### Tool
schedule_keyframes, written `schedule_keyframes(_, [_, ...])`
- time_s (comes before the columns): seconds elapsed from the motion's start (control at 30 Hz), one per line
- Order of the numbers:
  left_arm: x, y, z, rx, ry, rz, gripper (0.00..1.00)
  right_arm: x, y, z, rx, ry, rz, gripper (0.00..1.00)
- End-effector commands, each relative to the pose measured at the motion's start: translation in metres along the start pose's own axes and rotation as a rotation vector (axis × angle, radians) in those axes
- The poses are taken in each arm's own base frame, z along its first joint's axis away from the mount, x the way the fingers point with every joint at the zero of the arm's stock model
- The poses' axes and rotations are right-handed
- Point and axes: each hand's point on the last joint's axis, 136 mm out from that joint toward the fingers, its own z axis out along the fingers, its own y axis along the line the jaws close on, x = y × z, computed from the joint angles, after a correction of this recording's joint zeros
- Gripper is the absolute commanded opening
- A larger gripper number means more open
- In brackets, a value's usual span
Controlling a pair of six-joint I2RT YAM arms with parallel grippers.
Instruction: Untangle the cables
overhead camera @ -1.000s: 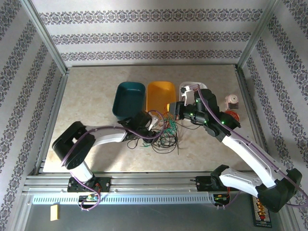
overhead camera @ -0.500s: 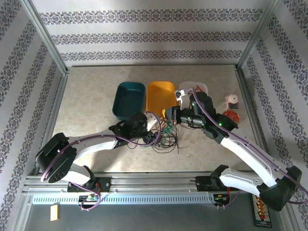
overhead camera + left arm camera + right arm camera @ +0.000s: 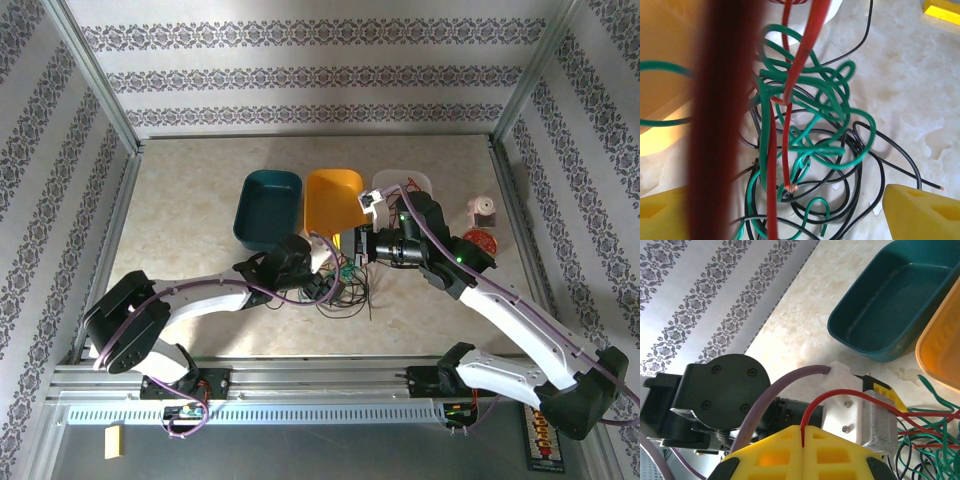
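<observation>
The cables (image 3: 345,287) lie as a red, green and black tangle on the table in front of the orange bin. In the left wrist view, green loops (image 3: 837,95) and black loops (image 3: 879,172) cover the table, and red strands (image 3: 773,165) rise taut through them. My left gripper (image 3: 790,215) hovers just above the tangle, open, its yellow fingertips (image 3: 920,210) wide apart to either side of it. A blurred red strand (image 3: 725,120) hangs close to that camera. My right gripper (image 3: 803,431) is shut on a red cable (image 3: 860,397), held up above the tangle's far side (image 3: 356,245).
A teal bin (image 3: 268,207), an orange bin (image 3: 333,200) and a white bin (image 3: 412,183) stand in a row behind the tangle. A small reel of red wire (image 3: 482,241) and a pinkish object (image 3: 484,210) sit at the right. Metal frame posts edge the table.
My left gripper has opened wider and slid right over the tangle, its elbow swinging outward. The right gripper has edged left, still pinching the red cable.
</observation>
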Motion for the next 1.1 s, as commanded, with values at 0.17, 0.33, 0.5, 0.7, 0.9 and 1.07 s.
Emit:
schedule_keyframes(0.17, [-0.023, -0.012, 0.007, 0.03, -0.115, 0.026, 0.9, 0.001, 0.006, -0.009, -0.018, -0.013, 0.003, 0.0])
schedule_keyframes(0.33, [-0.02, -0.014, 0.006, 0.046, -0.119, 0.017, 0.9, -0.004, 0.01, -0.014, -0.023, -0.027, 0.004, 0.0])
schedule_keyframes(0.5, [-0.018, -0.012, 0.008, 0.039, -0.125, 0.013, 0.9, -0.003, 0.008, -0.014, -0.018, -0.032, 0.014, 0.0])
schedule_keyframes(0.7, [-0.033, -0.004, 0.017, 0.038, -0.187, -0.058, 0.64, -0.003, 0.006, -0.008, -0.034, -0.034, 0.049, 0.0])
schedule_keyframes(0.9, [-0.032, 0.01, 0.033, 0.058, -0.206, -0.159, 0.26, -0.012, -0.001, -0.012, -0.034, -0.088, 0.103, 0.0])
schedule_keyframes(1.07, [-0.031, 0.026, 0.031, 0.044, -0.204, -0.224, 0.0, -0.022, -0.014, -0.022, 0.014, -0.152, 0.131, 0.0])
